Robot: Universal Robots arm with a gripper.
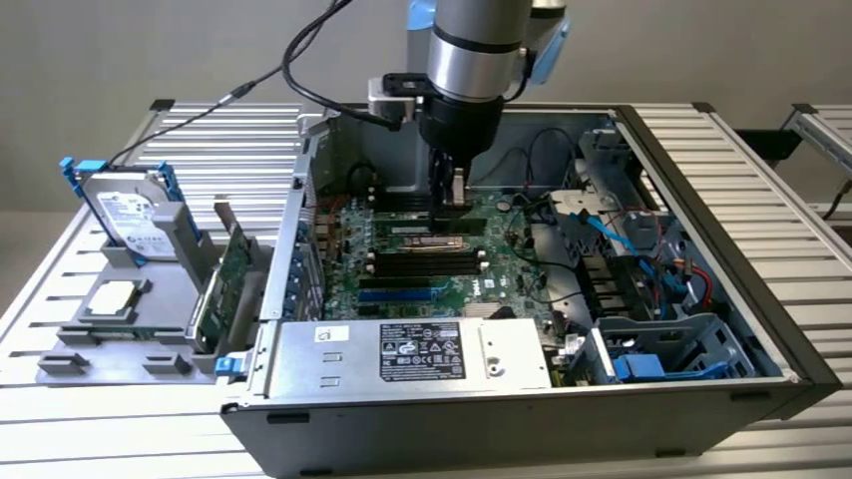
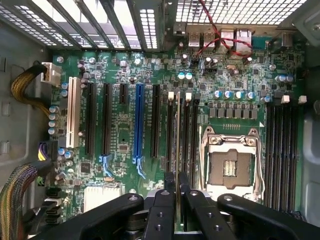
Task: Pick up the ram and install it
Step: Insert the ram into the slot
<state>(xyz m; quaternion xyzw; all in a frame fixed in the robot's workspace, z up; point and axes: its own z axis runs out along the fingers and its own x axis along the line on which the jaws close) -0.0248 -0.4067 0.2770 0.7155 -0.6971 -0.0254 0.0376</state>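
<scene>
I see the ram (image 2: 178, 135) edge-on, pinched tight between the gripper (image 2: 178, 186) fingers (image 2: 169, 182). It's lined up along the black memory slots (image 2: 186, 135) just beside the open CPU socket (image 2: 231, 162), and I can't tell if it's seated. In the exterior view the arm (image 1: 466, 50) reaches down into the open PC case (image 1: 506, 429) on the bench (image 1: 213, 130); the power supply (image 1: 413, 354) sticker and the hard drive (image 1: 131, 212) label carry print too small for me to read.
</scene>
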